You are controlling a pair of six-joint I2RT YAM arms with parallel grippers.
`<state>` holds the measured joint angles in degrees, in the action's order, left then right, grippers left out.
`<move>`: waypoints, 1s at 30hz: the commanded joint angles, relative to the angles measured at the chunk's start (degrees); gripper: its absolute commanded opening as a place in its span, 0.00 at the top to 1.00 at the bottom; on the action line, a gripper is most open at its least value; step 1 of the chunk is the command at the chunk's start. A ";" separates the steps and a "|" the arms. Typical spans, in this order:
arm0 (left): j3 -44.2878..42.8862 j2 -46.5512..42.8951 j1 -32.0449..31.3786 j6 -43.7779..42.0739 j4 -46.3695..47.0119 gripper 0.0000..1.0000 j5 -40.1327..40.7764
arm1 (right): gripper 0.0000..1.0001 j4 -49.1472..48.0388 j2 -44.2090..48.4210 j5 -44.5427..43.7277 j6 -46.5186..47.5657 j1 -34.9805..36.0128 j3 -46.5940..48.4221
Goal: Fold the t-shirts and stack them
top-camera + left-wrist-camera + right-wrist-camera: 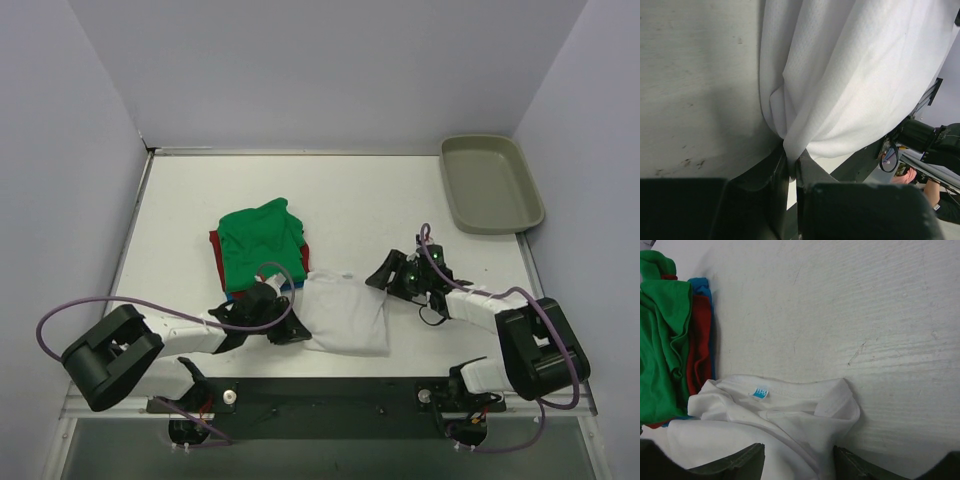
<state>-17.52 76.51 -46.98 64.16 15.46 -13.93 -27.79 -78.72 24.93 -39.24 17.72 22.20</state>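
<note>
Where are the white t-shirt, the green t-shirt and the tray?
white t-shirt (345,320), top external view, middle of the cloth
green t-shirt (258,245), top external view, centre of top face
tray (490,185), top external view, bare floor inside

White table (400,200), marked with small scuffs and thin scratches, shut in by plain pale walls (330,70) at the back and on both sides, lit softly and evenly, edged with a black strip (330,395) along the near side.
</note>
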 commanded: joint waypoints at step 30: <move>-19.63 -17.71 -3.29 -10.63 -31.08 1.00 7.07 | 1.00 33.50 16.24 -14.21 4.00 9.44 22.16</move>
<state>-29.95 62.17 -49.95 57.10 -7.53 -9.52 1.89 -62.13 12.64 -37.26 26.00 37.12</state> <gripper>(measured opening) 0.034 0.087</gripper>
